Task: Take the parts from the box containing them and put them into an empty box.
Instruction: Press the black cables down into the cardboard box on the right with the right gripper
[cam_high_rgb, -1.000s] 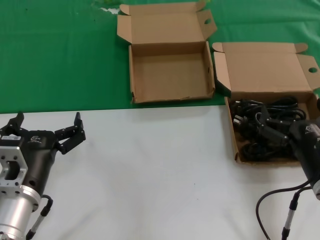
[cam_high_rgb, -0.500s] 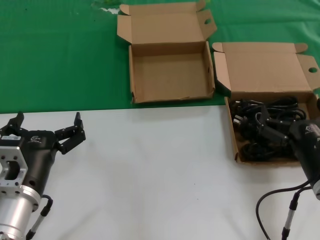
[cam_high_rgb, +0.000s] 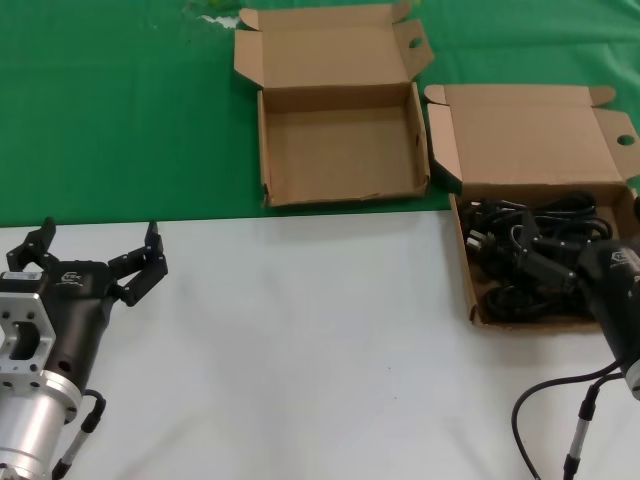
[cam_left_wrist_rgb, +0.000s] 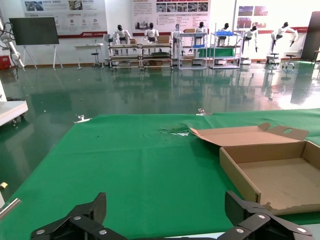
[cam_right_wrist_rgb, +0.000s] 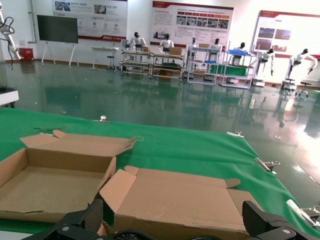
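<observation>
The parts, coiled black cables with chunky plugs, lie in the box containing them, at the right with its tall lid up. My right gripper hangs open just over these cables. In the right wrist view its fingers stand wide apart before that lid, with cable loops below. The empty box sits on the green cloth at the far middle; it also shows in the left wrist view and the right wrist view. My left gripper is open and empty at the near left.
A green cloth covers the far half of the table and a white surface the near half. The two boxes stand side by side, almost touching. A black hose loops from my right arm at the near right.
My left gripper has started to close, its fingertips shifting a little. The right arm, boxes and cables have not moved.
</observation>
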